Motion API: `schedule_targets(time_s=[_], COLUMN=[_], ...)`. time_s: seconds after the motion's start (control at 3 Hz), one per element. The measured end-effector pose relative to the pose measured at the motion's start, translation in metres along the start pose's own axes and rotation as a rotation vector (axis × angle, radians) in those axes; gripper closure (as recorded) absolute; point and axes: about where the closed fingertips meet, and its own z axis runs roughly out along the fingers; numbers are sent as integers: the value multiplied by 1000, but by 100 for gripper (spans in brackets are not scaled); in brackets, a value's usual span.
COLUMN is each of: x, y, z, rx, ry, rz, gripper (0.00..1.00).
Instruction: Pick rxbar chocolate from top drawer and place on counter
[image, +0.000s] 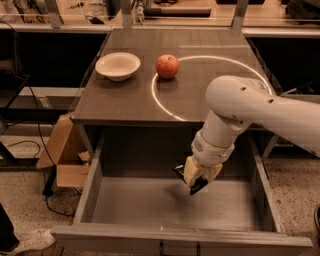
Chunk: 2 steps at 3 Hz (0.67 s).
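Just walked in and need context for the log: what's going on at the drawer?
The robot's gripper is down in the open top drawer, closed on the black chocolate bar. The bar is not on the counter yet. An apple and a white bowl sit on the counter.

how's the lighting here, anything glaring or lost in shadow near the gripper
Camera view: warm, dim light overall; the white circle on the counter glows brightest; the back of the top drawer sits in the counter's shadow; the gripper, above the drawer floor, is lit, but the rxbar chocolate it clamps reads as a dark shape.
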Motion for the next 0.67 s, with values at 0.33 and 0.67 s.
schedule_targets(time_s=[0.33, 0.67], x=[6, 21], y=[-3, -7], z=[-6, -21], rx=[18, 32], ry=[-28, -75], rz=[22, 59], gripper=[100, 100])
